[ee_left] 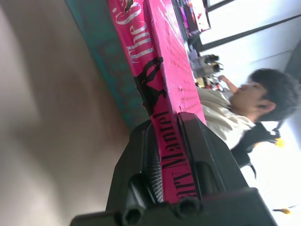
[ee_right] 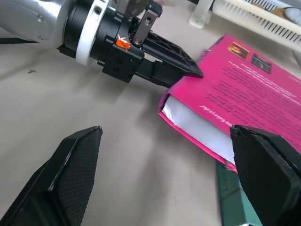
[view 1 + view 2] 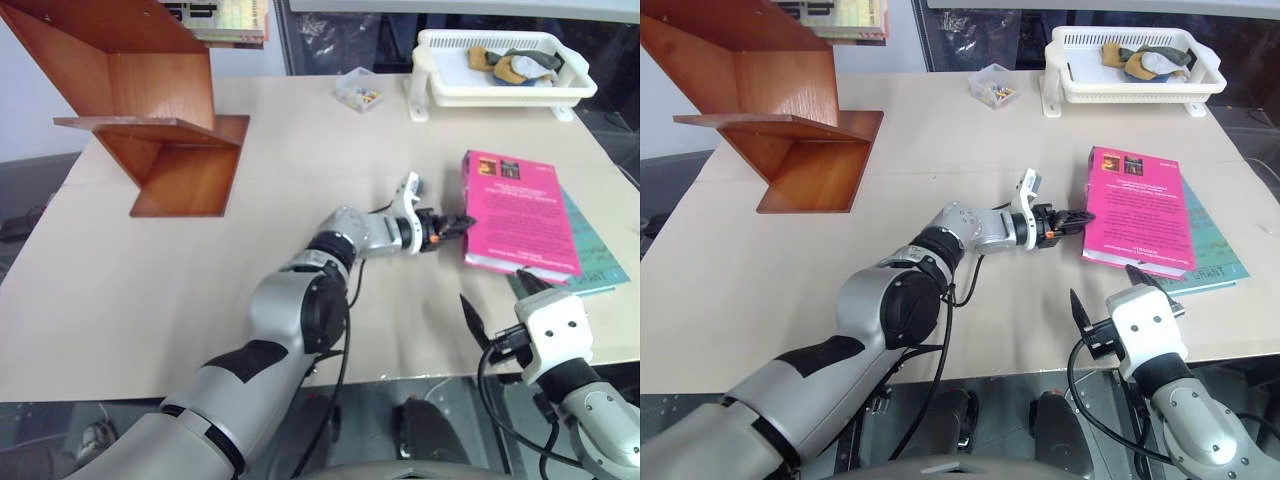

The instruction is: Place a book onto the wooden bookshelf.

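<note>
My left claw is clamped on the pink book's spine edge. The book is over a teal book. My right claw hangs wide open nearby.

- A glossy pink paperback book with white paper pages is seen.
- A polished reddish-brown wooden bookshelf is shown.
- A matt beige surface is seen.
- A white plastic slatted basket is shown.

Beige table; grey floor at left; bright window behind seated person.
</note>
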